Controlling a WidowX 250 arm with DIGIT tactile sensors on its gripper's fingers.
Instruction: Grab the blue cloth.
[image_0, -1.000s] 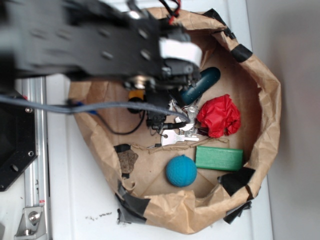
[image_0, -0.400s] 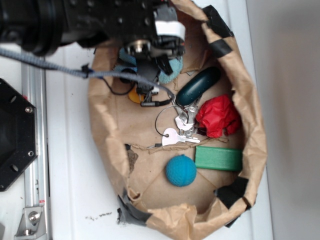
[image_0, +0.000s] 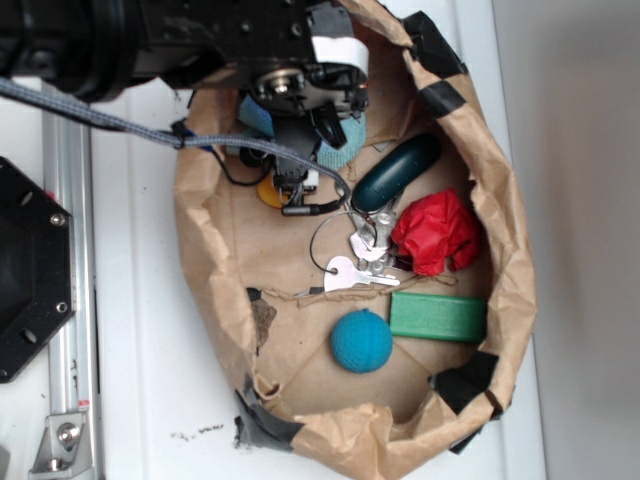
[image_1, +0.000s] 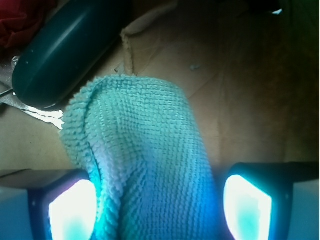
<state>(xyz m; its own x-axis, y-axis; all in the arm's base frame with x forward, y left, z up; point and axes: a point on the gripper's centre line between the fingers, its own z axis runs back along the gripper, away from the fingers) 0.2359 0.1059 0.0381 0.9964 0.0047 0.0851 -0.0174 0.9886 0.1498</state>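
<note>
The blue cloth (image_1: 145, 155) is a pale teal ribbed terry cloth, bunched up on the brown paper floor. In the wrist view it fills most of the space between my two fingers. The left pad (image_1: 72, 210) touches its edge, and the right pad (image_1: 247, 205) stands a small gap away. My gripper (image_1: 160, 200) is open and straddles the cloth. From outside, the gripper (image_0: 312, 140) points down at the top of the paper bag, and only bits of the cloth (image_0: 342, 152) show beside it.
The brown paper bag wall (image_0: 505, 210) rings everything. A dark teal case (image_0: 397, 172) lies just right of the cloth. Below are keys (image_0: 355, 268), a red fabric wad (image_0: 438, 232), a green block (image_0: 437, 316) and a darker blue ball (image_0: 361, 341). A yellow-orange object (image_0: 270, 192) sits under the cable.
A second ago the arm was lower over the bag's middle; it has moved to the bag's top end over the cloth. The bag shifted shape. Little has moved in the last half second.
</note>
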